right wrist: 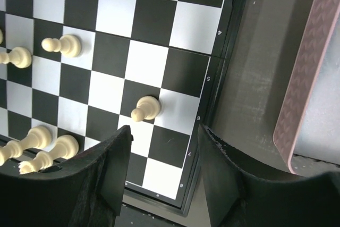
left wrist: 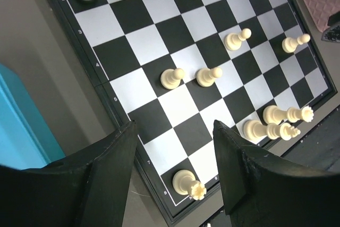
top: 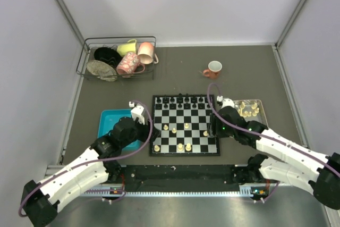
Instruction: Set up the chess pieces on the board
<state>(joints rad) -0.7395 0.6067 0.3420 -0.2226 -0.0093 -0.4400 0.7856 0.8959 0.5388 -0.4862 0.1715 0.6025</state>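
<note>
The board (top: pixel 199 118) lies flat in the middle of the table. Black figures line its far row. Several cream-white chess pieces (top: pixel 186 126) stand scattered on its near half. My left gripper (top: pixel 152 134) is open and empty above the board's near-left corner, and a cream rook (left wrist: pixel 188 183) stands on the corner square below the gap in my left gripper (left wrist: pixel 174 131). My right gripper (top: pixel 213 129) is open and empty over the board's near-right corner, and a cream pawn (right wrist: pixel 145 108) stands just beyond my right gripper (right wrist: pixel 166 131). More cream pieces lie in the pink tray (top: pixel 260 111).
A blue tray (top: pixel 109 123) lies left of the board, under my left arm. The pink tray's rim (right wrist: pixel 311 67) lies right of the board. A wire basket (top: pixel 119 58) with cups stands at the back left. A red mug (top: pixel 213 69) stands behind the board.
</note>
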